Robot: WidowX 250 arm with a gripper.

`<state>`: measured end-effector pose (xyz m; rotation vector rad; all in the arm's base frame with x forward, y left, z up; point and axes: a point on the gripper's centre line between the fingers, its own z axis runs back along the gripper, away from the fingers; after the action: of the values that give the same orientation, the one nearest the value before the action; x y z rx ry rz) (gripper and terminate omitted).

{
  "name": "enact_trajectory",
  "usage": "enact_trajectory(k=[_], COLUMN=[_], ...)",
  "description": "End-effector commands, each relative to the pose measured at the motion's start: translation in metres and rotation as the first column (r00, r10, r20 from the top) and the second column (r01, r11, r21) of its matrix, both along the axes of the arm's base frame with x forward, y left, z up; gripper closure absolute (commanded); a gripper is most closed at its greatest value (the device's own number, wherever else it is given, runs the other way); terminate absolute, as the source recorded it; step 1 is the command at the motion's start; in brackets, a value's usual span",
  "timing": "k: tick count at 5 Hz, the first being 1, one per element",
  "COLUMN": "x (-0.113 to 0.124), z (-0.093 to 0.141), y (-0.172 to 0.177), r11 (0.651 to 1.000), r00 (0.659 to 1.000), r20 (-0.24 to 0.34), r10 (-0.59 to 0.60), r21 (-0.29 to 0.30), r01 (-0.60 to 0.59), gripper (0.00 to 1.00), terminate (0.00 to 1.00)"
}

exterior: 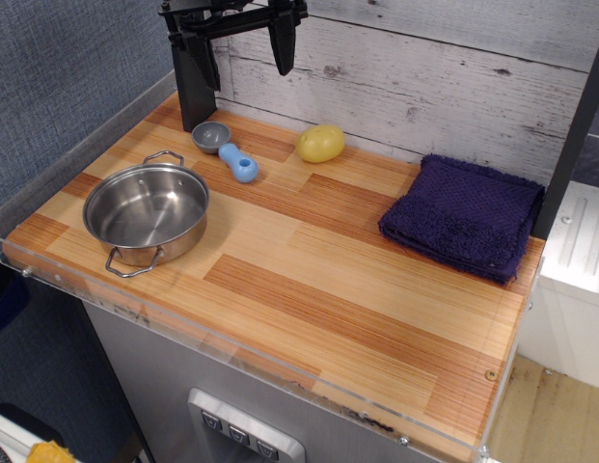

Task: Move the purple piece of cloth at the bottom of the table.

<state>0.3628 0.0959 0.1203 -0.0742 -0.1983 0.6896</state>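
The purple piece of cloth (465, 215) lies folded and roughly square at the right end of the table (309, 289), close to the back wall and the right edge. My gripper (243, 53) hangs at the top of the view, above the back left of the table and far from the cloth. Its two black fingers (283, 40) stand wide apart with nothing between them. It is open and empty.
A steel pot (147, 210) with two handles stands at the left. A blue-handled grey scoop (225, 149) and a yellow lemon-like object (320, 143) lie near the back wall. A clear acrylic rim (231, 359) runs along the front and left edges.
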Motion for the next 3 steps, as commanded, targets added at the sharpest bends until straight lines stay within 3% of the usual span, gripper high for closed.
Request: enact_trajectory(k=[1,3], x=[0.0,0.008], z=[0.0,-0.003], y=[0.0,-0.047], r11=[1.0,0.991], r00=[1.0,0.991], r20=[0.0,0.01], r10=[0.0,-0.133], r21=[0.0,-0.002], r01=[0.0,0.133], gripper=[0.0,0.0], terminate=[0.0,0.0])
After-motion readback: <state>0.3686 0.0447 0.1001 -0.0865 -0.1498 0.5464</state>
